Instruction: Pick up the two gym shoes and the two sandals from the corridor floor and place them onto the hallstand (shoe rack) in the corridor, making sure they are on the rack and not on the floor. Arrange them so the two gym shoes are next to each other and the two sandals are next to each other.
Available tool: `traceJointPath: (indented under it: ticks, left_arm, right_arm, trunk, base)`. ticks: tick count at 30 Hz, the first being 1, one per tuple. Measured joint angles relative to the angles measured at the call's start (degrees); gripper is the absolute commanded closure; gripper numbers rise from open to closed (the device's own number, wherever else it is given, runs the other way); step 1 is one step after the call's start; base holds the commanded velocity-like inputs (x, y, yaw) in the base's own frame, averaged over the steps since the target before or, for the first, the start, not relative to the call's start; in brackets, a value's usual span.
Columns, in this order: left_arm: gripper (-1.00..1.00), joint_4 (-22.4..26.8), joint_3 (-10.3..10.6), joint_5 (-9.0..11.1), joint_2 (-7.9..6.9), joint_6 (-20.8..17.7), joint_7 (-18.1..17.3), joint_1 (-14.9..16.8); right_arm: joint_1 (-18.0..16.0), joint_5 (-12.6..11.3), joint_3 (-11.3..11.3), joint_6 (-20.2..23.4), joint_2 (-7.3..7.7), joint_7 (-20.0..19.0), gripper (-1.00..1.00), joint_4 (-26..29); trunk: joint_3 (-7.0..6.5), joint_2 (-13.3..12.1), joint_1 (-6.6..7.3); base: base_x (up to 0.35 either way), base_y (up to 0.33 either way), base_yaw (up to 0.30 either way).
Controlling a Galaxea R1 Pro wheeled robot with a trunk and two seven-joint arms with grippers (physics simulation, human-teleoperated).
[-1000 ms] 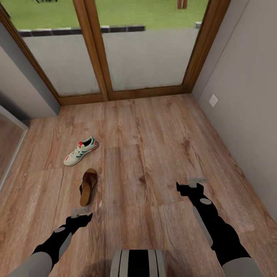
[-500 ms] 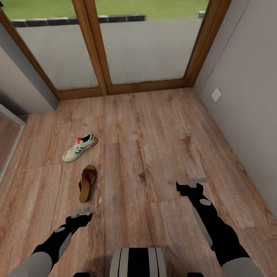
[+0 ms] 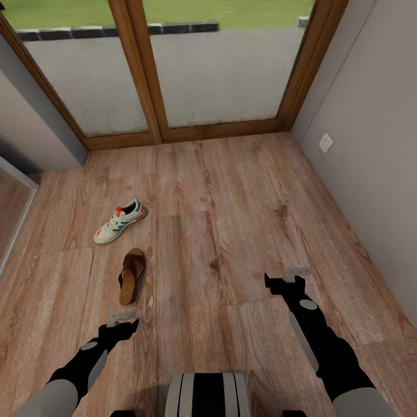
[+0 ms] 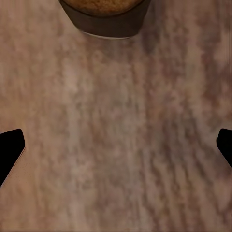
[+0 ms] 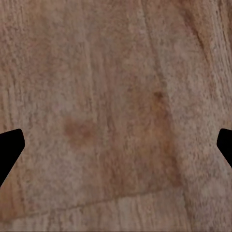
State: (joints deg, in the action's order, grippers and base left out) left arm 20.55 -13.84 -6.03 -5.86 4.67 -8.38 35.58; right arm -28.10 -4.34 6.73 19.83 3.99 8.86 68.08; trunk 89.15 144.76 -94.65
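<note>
corridor floor (image 3: 231, 231) | gym shoe (image 3: 120, 222), sandal (image 3: 132, 275) lying | left pincer (image 3: 121, 324), right pincer (image 3: 285, 279) spread apart, empty

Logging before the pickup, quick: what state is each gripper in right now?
Left gripper: open, empty, above the wood-plank floor near the dark brown leather sandal.
Right gripper: open, empty.

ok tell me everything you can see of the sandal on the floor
The sandal is a dark brown open slip-on with a tan footbed and a wide strap across the front. It looks like leather. It lies flat and sole down on the wood-plank floor, apart from the gym shoe beyond it. Nothing touches it; the left gripper hovers just short of it.
</note>
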Motion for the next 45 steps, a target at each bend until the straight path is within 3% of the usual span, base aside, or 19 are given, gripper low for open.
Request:
traceJointPath:
  ticks: [7, 24, 45]
  left_arm:
    - [-1.00, 0.10, 0.03, -0.03, 0.02, 0.51, -0.01, -0.02]
    - [-1.00, -0.57, 0.09, 0.04, 0.02, 5.73, 0.02, -0.02]
    - [-1.00, -0.64, 0.16, 0.04, 0.02, 6.12, -0.05, -0.05]
  right_arm:
    - [0.00, -0.13, -0.02, -0.03, 0.04, 0.00, -1.00, -0.03]
    - [0.00, 0.04, 0.06, -0.13, 0.74, 0.00, -1.00, -0.04]
    - [0.00, 0.11, 0.06, -0.14, 0.76, 0.00, -1.00, -0.12]
  trunk:
    - [0.00, 0.00, 0.00]
    - [0.00, 0.00, 0.01]
    - [0.00, 0.00, 0.00]
  base:
    - [0.000, 0.000, 0.000]
    - [0.010, 0.000, 0.000]
    - [0.091, 0.000, 0.000]
